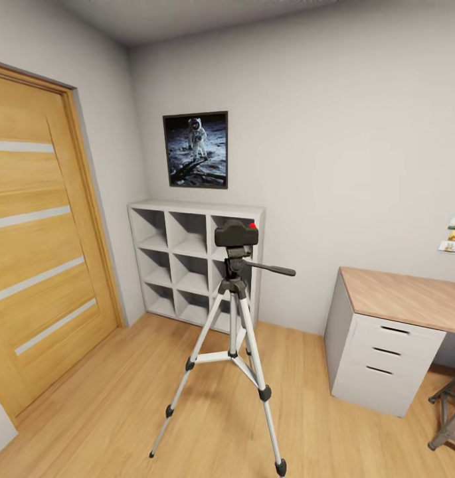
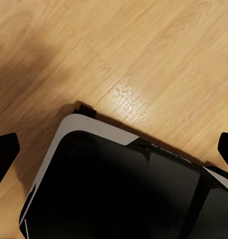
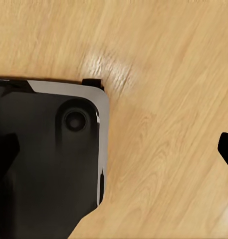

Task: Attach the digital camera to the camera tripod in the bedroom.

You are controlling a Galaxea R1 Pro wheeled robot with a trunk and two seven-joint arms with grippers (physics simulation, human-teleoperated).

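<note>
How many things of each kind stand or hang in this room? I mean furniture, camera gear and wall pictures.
Furniture: 3 (shelf, desk, chair or stool)
Camera gear: 2 (camera, tripod)
Wall pictures: 1 (poster)
Total: 6
Small cards at the right edge above the desk are too small to tell, so they are left out.

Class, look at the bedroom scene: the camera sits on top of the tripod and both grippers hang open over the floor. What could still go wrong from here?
1. The digital camera rests on the head of the camera tripod, but whether it is locked on cannot be told; it might slip off.
2. The tripod's spread legs and its pan handle stick out, so a moving base could knock it over.
3. The left gripper and right gripper are open and empty, so neither could catch a fall.
</note>
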